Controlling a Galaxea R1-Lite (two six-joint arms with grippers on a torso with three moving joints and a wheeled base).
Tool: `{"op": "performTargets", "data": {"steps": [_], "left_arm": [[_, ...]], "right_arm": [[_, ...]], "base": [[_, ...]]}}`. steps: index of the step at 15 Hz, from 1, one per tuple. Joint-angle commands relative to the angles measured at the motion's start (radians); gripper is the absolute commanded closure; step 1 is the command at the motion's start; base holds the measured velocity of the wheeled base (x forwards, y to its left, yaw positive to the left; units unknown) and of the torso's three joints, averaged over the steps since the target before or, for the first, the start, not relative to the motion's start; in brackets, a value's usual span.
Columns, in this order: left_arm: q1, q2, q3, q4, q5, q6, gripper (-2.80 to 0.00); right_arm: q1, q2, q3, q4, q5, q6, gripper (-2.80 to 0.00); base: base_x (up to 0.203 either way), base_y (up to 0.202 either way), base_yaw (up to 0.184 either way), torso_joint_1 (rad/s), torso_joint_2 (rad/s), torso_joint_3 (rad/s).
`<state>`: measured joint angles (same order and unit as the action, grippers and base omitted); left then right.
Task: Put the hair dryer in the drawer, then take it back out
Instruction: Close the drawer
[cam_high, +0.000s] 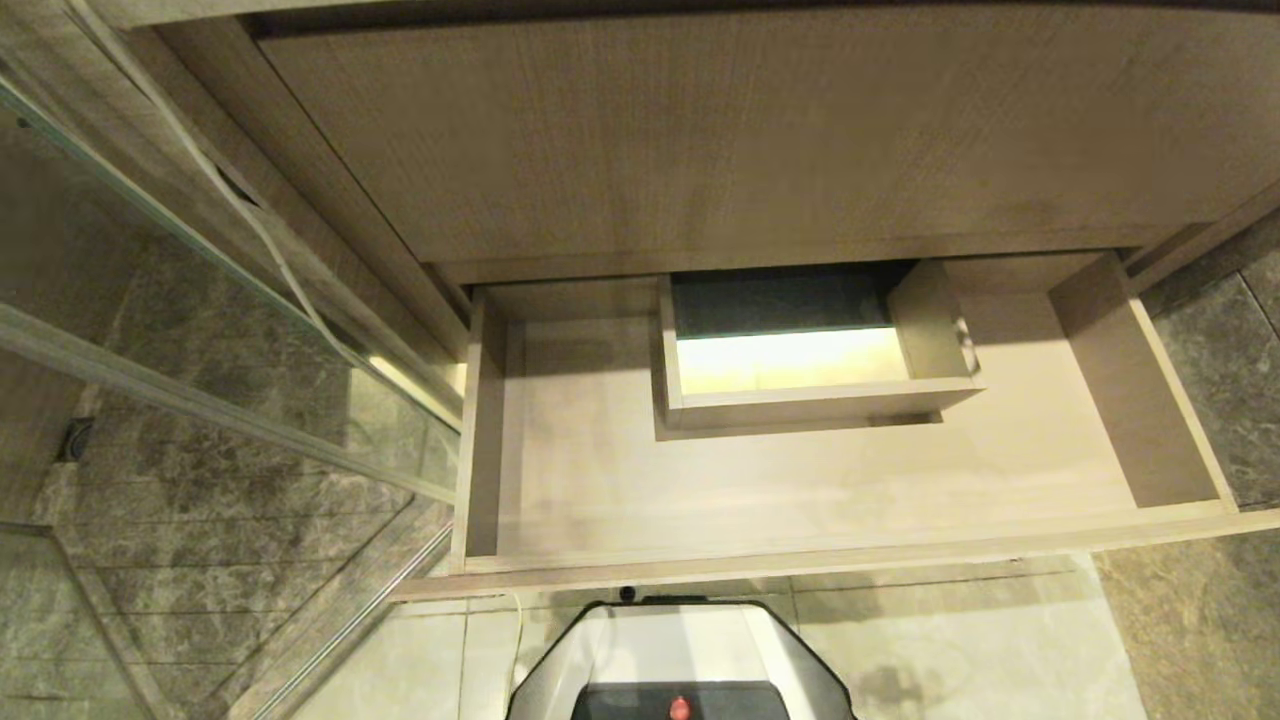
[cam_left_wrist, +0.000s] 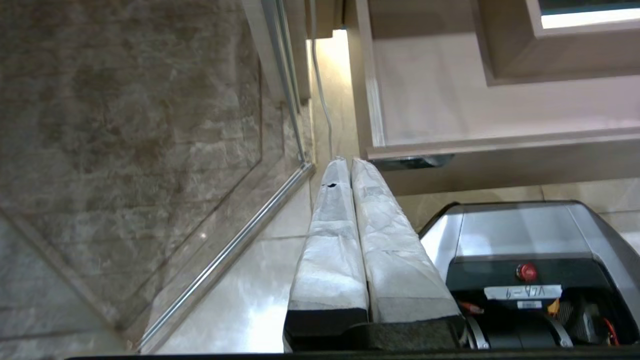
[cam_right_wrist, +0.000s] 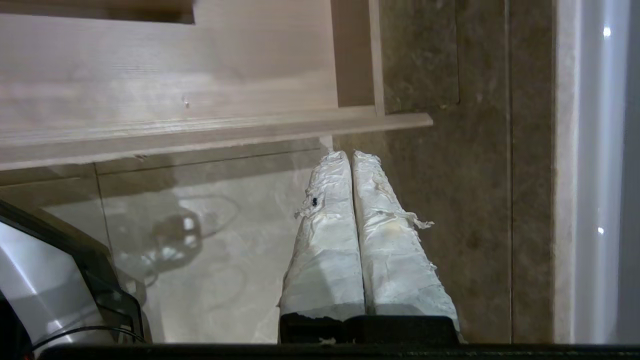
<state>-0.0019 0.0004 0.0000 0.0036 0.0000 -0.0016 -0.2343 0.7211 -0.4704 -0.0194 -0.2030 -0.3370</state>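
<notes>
Below my head, the wide beige wood-grain drawer (cam_high: 800, 500) stands open with no hair dryer seen, while each wrist view shows my left claw (cam_left_wrist: 348, 161) and right claw (cam_right_wrist: 350, 154) clenched empty beneath its front, the right perhaps nearer.
</notes>
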Motion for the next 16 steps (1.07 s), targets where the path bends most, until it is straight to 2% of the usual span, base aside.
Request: {"op": "performTargets", "data": {"steps": [1,10,14,16], "left_arm": [[0.0,0.0,0.002,0.001,0.0,0.0,0.0],[0.0,0.0,0.002,0.001,0.0,0.0,0.0],[0.0,0.0,0.0,0.001,0.0,0.0,0.0],[0.0,0.0,0.002,0.001,0.0,0.0,0.0]], "right_arm": [[0.0,0.0,0.003,0.003,-0.001,-0.002,0.0],[0.007,0.017,0.016,0.003,-0.001,0.001,0.0],[0.007,0.035,0.046,0.004,-0.002,0.0,0.0],[0.007,0.055,0.05,0.025,-0.028,0.009,0.0]], "base": [[0.0,0.0,0.0,-0.093,0.44,0.354],[0.0,0.0,0.0,-0.028,0.38,0.347],[0.0,0.0,0.0,0.076,0.19,0.29],[0.0,0.0,0.0,0.123,0.06,0.2]]}}
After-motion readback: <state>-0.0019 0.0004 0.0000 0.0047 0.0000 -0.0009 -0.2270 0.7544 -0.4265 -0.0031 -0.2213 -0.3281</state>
